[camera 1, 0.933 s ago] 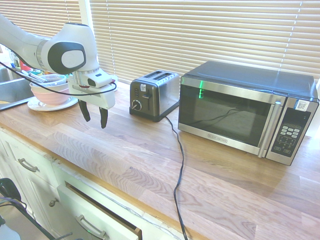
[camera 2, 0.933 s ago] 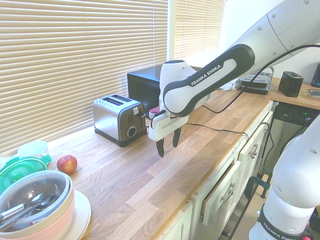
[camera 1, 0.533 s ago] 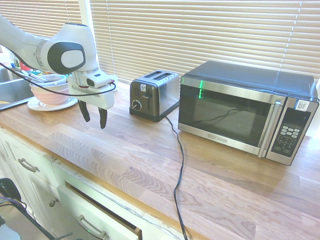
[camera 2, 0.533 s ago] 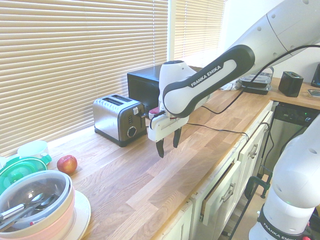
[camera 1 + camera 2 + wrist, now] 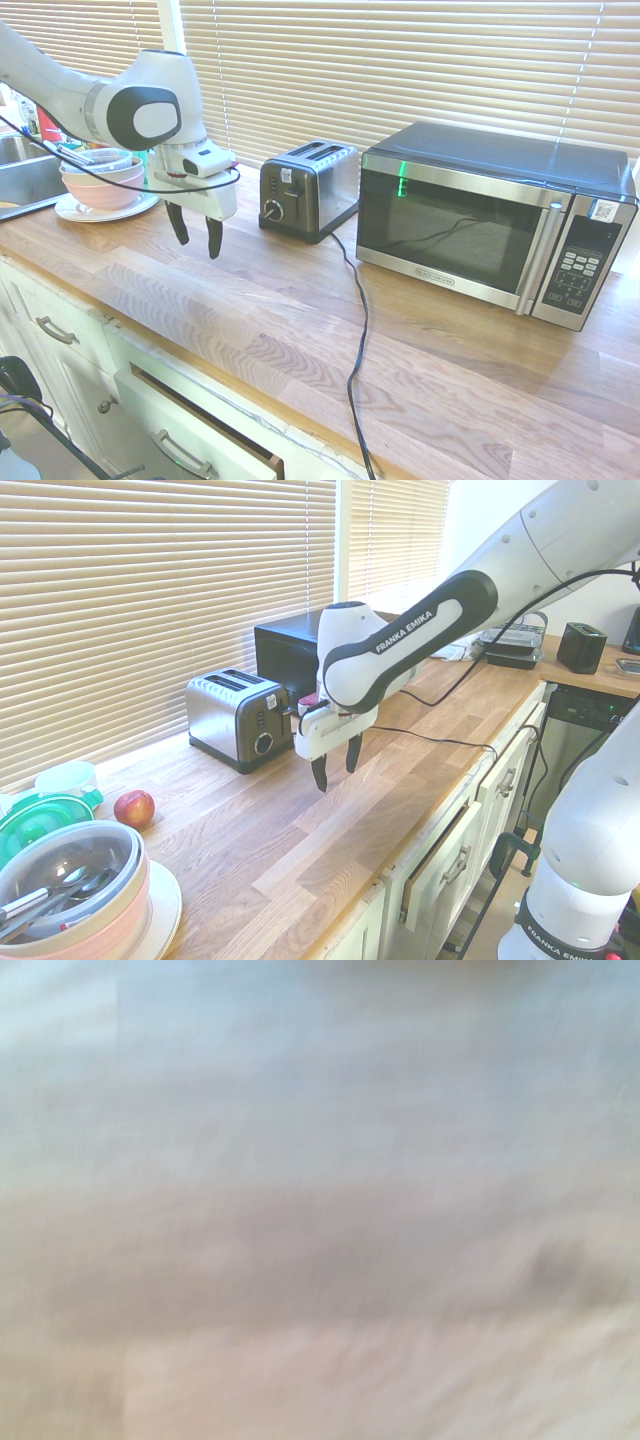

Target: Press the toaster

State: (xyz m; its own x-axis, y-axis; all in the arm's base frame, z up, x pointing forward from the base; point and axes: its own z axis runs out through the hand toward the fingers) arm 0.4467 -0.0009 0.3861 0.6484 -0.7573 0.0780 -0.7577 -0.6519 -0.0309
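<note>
Since the lever still has to be reached, the gripper (image 5: 196, 238) hangs above the counter (image 5: 300, 310), its two fingers spread and holding nothing, probably for lining up; one toaster (image 5: 308, 190) stands beside one microwave (image 5: 490, 220), near the blinds (image 5: 400, 70)

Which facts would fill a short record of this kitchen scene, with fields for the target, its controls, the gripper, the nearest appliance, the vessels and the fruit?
target: boxy two-slot toaster with brushed steel sides, on the wooden counter
controls: round knob and lever on the black end panel
gripper: white two-finger gripper with black fingertips, open, holding nothing, apart from the toaster
nearest appliance: large steel-and-black microwave, beside the toaster
vessels: pink bowl on a white plate
fruit: round red apple
</note>
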